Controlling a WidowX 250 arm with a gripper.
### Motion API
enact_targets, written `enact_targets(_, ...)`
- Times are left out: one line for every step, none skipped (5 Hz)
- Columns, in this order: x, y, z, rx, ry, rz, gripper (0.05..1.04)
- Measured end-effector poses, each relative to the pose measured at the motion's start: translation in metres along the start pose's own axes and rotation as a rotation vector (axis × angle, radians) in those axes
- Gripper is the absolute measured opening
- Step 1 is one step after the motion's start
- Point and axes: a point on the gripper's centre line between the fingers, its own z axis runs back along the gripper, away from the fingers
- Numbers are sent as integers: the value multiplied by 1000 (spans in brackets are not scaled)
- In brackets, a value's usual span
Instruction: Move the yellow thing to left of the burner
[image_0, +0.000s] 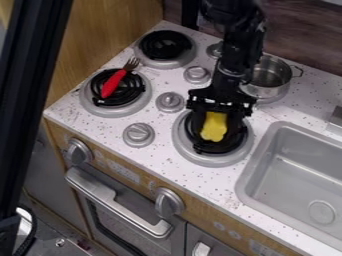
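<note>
Can't tell if black robot gripper (216, 134) is pinching or spread; poss. off-centre grip could drop small, lumpy yellow thing (214, 126) onto round black-coil burner w/ silver rim (202, 160).

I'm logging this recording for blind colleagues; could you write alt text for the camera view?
A black robot gripper hangs at a yellow thing over the toy stove's burner nearest the sink. A red-handled fork lies across another burner; a metal pot stands beside the arm.
</note>
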Motion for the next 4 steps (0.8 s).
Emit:
enact_targets(0, 3, 0, 39, -23, -39, 773)
enact_targets(10, 15, 17, 63, -105, -145, 773)
enact_targets(38, 31, 35, 73, -168, -203, 773)
enact_targets(73, 59, 19, 84, -141, -216, 773)
